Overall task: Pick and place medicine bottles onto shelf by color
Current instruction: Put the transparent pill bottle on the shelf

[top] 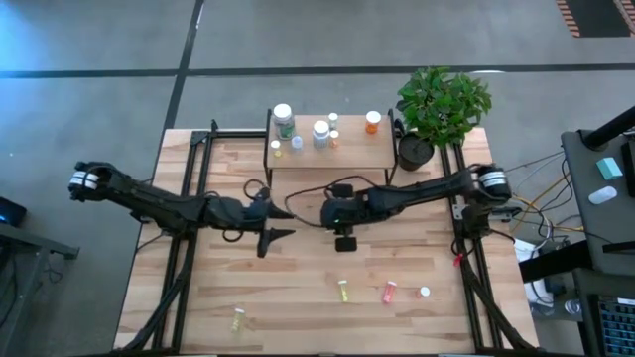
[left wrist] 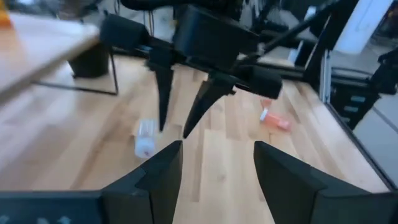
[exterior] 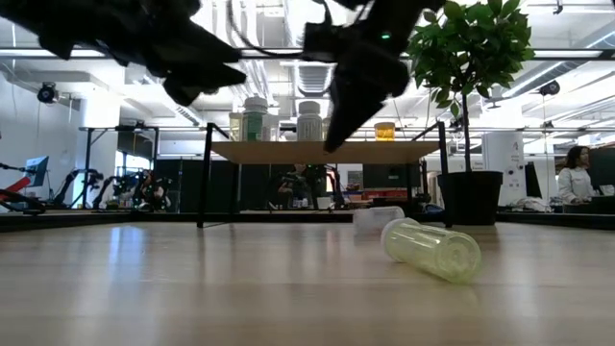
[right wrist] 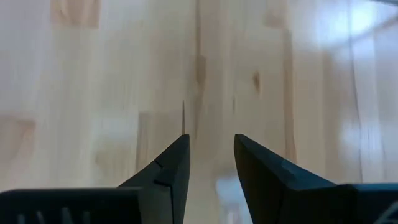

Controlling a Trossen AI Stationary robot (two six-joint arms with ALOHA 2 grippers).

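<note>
Several medicine bottles stand upright on the shelf [top: 332,156]: a greenish one [top: 284,121], a white one [top: 320,132], an orange one [top: 372,122] and some small ones. Others lie on their sides on the table near the front: a yellow one [top: 342,291], a red-orange one [top: 389,292], a small white one [top: 425,292] and another yellow one [top: 238,319]. My left gripper [top: 291,222] is open and empty above the table's middle, pointing right. My right gripper [top: 344,236] is open and empty beside it, fingers pointing down at bare wood [right wrist: 211,93].
A potted plant [top: 437,109] stands at the shelf's right end. Black frame rails [top: 189,198] run along the table's left and right sides. In the low view a pale yellow bottle [exterior: 432,250] lies in the foreground. People sit in the room behind.
</note>
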